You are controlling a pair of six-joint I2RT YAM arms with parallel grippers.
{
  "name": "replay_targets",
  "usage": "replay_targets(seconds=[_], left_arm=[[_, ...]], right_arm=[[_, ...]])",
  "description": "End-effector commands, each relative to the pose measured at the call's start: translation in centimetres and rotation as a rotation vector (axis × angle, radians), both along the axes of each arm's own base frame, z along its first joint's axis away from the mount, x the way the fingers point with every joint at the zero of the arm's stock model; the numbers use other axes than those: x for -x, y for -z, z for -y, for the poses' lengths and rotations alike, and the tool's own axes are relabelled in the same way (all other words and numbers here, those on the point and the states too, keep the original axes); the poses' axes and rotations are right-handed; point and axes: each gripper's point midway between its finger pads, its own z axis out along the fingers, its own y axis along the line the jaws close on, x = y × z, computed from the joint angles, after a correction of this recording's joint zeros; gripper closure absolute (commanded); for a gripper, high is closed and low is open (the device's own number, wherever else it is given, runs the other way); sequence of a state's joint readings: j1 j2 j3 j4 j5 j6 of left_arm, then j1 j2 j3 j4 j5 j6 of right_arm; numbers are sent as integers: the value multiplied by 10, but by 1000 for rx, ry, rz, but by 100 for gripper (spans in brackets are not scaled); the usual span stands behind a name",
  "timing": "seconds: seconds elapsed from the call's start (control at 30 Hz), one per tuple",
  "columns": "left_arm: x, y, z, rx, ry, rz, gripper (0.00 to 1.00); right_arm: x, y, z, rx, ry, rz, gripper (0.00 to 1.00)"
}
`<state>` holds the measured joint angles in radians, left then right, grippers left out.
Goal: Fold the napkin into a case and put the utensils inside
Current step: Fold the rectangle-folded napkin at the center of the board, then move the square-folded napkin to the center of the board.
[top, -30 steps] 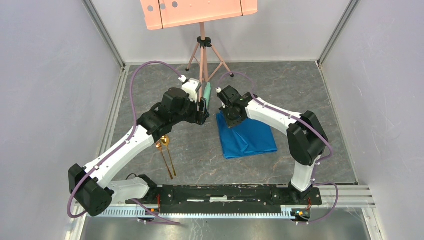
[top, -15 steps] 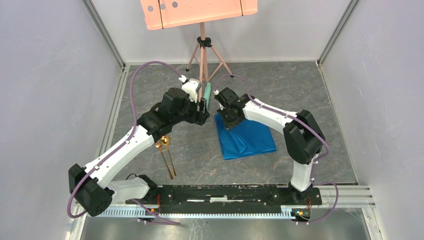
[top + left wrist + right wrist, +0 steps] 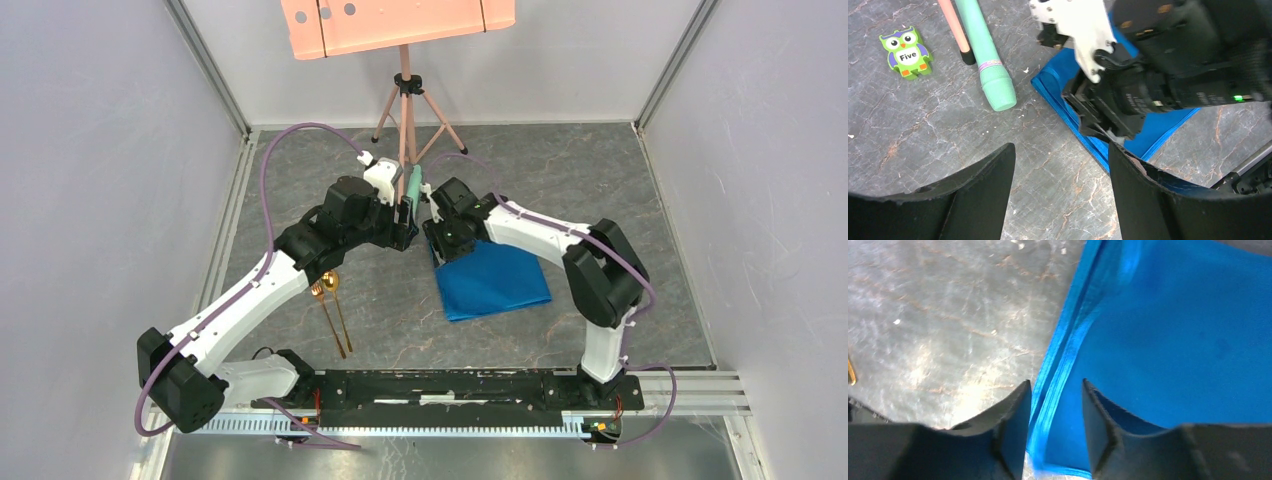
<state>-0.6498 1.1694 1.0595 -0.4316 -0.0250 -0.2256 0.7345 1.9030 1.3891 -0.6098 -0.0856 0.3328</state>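
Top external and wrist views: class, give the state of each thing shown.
Bright blue cloth napkin: folded flat, no utensils inside.
Thin gold metal fork and spoon: lying side by side on table.
Left gripper: jaws open, empty.
Right gripper: jaws open astride napkin's edge.

Napkin (image 3: 495,282) far-left corner hidden beneath right gripper (image 3: 441,245); utensils (image 3: 336,318) heads possibly tucked under left arm (image 3: 260,290).

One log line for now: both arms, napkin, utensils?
left gripper: jaws open, empty | right gripper: jaws open astride napkin folded edge | utensils: on table, outside napkin
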Motion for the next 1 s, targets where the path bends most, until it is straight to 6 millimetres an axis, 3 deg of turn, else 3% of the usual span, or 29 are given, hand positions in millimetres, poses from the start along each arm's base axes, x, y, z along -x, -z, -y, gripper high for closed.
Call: replay_targets(seconds=[0.0,0.07,0.17,0.23,0.4,0.57,0.67,0.83,0.9,0.97], left_arm=[[-7,-17,-3,9,-4,84,25],[-7,-18,-4,13,-6,91,25],[-6,-11,4,29,17,59,25],[-3,-1,16,57,52,-2,25],[11,29,55,179,137,-214,26],[8,71,73,203,105,-354,32],[10,87,84,216,97,-410,35],[7,79,93,225,84,-358,34],[8,78,98,212,89,-341,34],[8,79,104,193,96,-325,34]], right_arm=[[1,-61,-14,-268,-70,103,47],[6,-72,-1,-341,-74,139,39],[12,-59,25,-422,-32,136,34],[14,-51,29,-455,-33,117,34],[20,-41,27,-474,-54,98,42],[41,-7,42,-388,-72,49,52],[57,26,70,-256,-43,10,56],[84,65,129,-47,45,-5,58],[86,75,170,94,131,16,59],[79,72,215,279,223,74,57]])
